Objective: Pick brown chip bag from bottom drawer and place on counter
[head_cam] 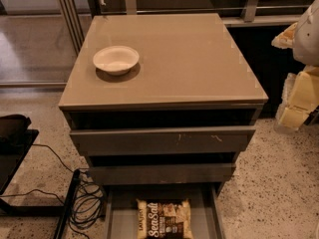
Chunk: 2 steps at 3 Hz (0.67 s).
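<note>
The brown chip bag (164, 218) lies flat on the grey floor of the bottom drawer (123, 218), which is pulled open at the foot of the cabinet. Its white "Sea Salt" lettering faces up. The counter (194, 59) is the matte taupe top of the cabinet. My gripper (296, 102), pale yellow under a white arm part (309, 31), hangs at the right edge of the view. It is beside the cabinet's right side, well above and to the right of the bag, and touches nothing.
A white bowl (115, 59) stands on the counter's left part. The two upper drawers (162, 139) stand slightly out. Black cables (85, 203) and a dark stand (15, 133) lie on the floor at left. Speckled floor (269, 183) lies at right.
</note>
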### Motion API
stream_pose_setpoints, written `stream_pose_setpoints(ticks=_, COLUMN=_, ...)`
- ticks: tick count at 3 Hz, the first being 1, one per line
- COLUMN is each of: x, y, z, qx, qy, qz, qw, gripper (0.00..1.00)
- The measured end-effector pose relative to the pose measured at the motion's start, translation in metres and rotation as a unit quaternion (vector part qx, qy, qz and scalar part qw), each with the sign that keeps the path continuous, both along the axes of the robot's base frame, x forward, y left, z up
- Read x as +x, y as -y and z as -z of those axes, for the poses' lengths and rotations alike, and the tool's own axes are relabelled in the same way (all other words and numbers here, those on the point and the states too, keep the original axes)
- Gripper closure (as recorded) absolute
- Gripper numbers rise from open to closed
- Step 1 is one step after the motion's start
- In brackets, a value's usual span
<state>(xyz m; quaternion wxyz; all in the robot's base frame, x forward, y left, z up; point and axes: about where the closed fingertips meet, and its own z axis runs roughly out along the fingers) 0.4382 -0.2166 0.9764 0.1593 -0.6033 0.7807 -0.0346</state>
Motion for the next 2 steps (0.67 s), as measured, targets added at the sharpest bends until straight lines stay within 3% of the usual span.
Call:
stream_pose_setpoints(ticks=1, x=0.001, y=0.000, z=0.000, qx=0.000, qy=0.001, qz=0.001, qw=1.0000, gripper=0.00)
stream_pose_setpoints(ticks=2, x=0.003, y=-0.010, z=0.034, qx=0.028, qy=-0.018, qz=0.003, qw=0.9995, gripper=0.00)
